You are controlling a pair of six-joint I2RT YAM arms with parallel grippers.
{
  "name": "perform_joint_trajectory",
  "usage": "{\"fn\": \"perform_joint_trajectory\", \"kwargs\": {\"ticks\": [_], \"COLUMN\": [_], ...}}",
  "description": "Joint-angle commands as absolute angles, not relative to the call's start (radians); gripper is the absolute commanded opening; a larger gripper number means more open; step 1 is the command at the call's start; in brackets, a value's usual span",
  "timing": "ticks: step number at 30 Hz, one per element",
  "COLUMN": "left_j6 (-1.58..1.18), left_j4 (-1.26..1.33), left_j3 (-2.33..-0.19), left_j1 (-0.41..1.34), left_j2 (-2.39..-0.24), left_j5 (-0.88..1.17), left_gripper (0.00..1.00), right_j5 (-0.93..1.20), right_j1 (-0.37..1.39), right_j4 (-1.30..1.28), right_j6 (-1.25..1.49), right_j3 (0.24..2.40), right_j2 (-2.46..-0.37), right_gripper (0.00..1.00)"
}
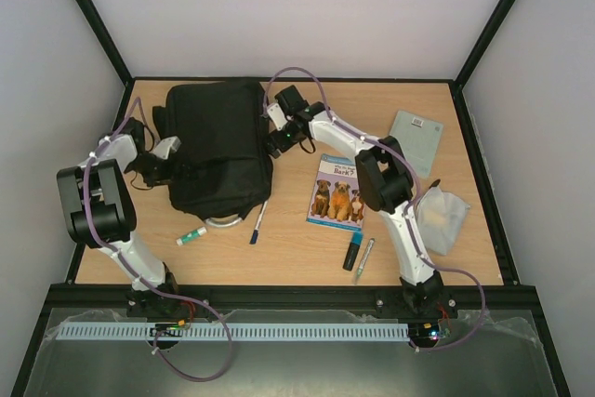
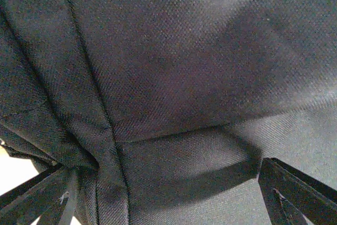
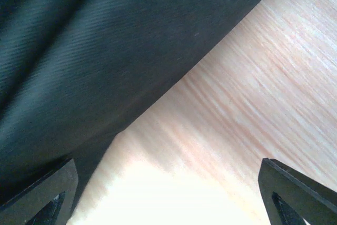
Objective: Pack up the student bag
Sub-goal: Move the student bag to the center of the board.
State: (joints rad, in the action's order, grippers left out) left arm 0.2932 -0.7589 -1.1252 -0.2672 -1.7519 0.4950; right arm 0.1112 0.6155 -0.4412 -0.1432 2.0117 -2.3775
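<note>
The black student bag (image 1: 216, 146) lies flat at the back left of the table, its grey-white loop handle (image 1: 223, 223) at its near end. My left gripper (image 1: 160, 166) is open at the bag's left edge; its wrist view is filled with black bag fabric (image 2: 168, 77), with the fingertips (image 2: 295, 193) spread wide over it. My right gripper (image 1: 277, 144) is open at the bag's right edge, low over the wood; its wrist view shows the bag's edge (image 3: 79, 61) and bare table (image 3: 253, 104) between the fingertips (image 3: 300, 193). Neither gripper holds anything.
A dog picture book (image 1: 336, 192) lies right of the bag. A pen (image 1: 257, 223) and a glue stick (image 1: 191, 237) lie near the bag's handle. A dark marker (image 1: 354, 251) and a grey pen (image 1: 364, 258) lie in front of the book. A grey-green notebook (image 1: 416, 139) and a grey-white pouch (image 1: 441, 218) sit at the right.
</note>
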Motion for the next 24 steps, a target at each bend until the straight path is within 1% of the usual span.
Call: {"fn": "perform_joint_trajectory", "kwargs": {"ticks": [1,3,7,8,9,12,15,18,19,23,24], "left_j6": [0.349,0.37,0.401,0.421,0.463,0.506,0.531,0.519,0.512,0.505,0.501], "left_j4": [-0.863,-0.888,-0.922,-0.944,-0.985,-1.005,-1.008,-1.02,-1.021,-1.004,-0.988], "left_j3": [-1.17,-1.204,-1.273,-1.291,-1.313,-1.324,-1.294,-1.25,-1.236,-1.174,-1.147], "left_j1": [-0.288,-0.326,-0.377,-0.376,-0.365,-0.266,-0.105,0.023,0.053,0.183,0.221], "left_j2": [-1.736,-1.726,-1.695,-1.685,-1.671,-1.548,-1.459,-1.437,-1.44,-1.449,-1.448], "left_j5": [0.592,0.592,0.577,0.588,0.62,0.647,0.609,0.602,0.601,0.583,0.567], "left_gripper": [0.95,0.95,0.95,0.94,0.91,0.9,0.85,0.76,0.71,0.41,0.29], "right_j5": [0.198,0.215,0.225,0.229,0.231,0.223,0.187,0.214,0.222,0.235,0.241], "right_j1": [0.646,0.646,0.645,0.644,0.644,0.642,0.619,0.562,0.543,0.486,0.466], "right_j4": [-0.528,-0.573,-0.571,-0.571,-0.573,-0.591,-0.591,-0.601,-0.603,-0.598,-0.596], "right_j6": [-0.204,-0.24,-0.264,-0.263,-0.26,-0.295,-0.322,-0.288,-0.275,-0.257,-0.251], "right_j3": [1.95,1.902,1.752,1.723,1.7,1.653,1.625,1.601,1.589,1.464,1.433], "right_j2": [-2.205,-2.139,-2.011,-1.983,-1.958,-1.9,-1.857,-1.821,-1.806,-1.715,-1.685], "right_gripper": [0.95,0.95,0.96,0.96,0.96,0.95,0.95,0.95,0.95,0.94,0.94]}}
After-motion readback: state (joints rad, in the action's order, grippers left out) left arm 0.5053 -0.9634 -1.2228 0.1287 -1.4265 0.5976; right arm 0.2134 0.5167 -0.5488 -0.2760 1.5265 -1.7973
